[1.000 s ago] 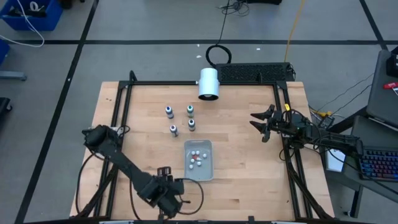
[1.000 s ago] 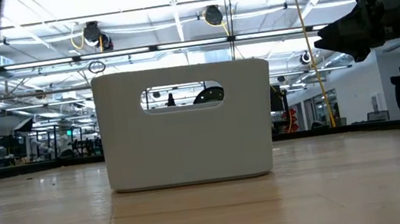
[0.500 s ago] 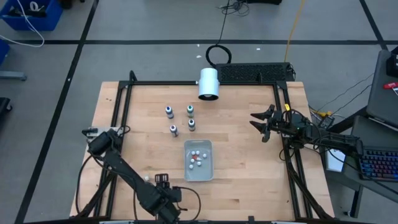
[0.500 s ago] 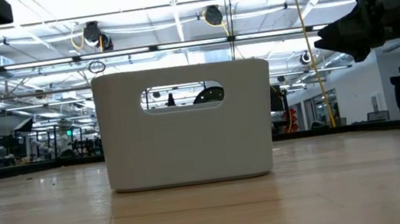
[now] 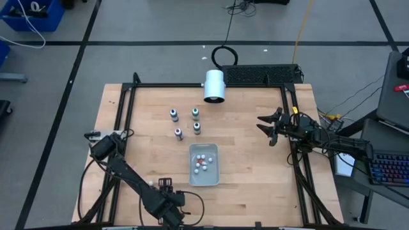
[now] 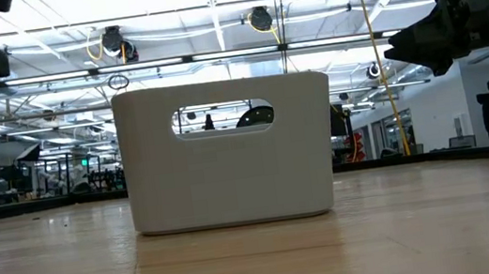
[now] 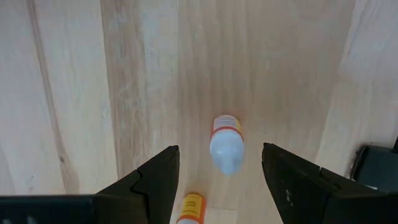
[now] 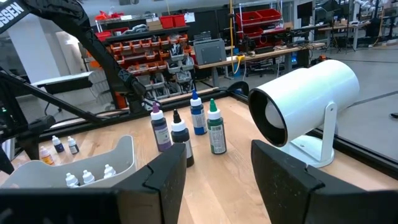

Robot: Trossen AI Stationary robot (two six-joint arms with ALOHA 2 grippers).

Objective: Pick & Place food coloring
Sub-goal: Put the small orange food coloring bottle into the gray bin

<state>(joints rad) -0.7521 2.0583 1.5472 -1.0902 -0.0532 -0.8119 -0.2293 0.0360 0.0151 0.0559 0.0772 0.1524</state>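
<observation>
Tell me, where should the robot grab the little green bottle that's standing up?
Probably around its straight-sided body, below the pointy tip, which looks likely to slip. The green bottle stands upright with the black bottle close beside it, so the open right gripper would best come in level from its own side, where nothing blocks the way.

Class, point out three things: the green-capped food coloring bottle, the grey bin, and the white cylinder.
green-capped food coloring bottle [image 8: 216, 129]: right wrist view, on its body.
grey bin [image 5: 213, 173]: high view, on its right rim.
white cylinder [image 5: 214, 84]: high view, on its barrel.

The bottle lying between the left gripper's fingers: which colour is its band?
Orange, on the white bottle; the left wrist view shows it best.
</observation>
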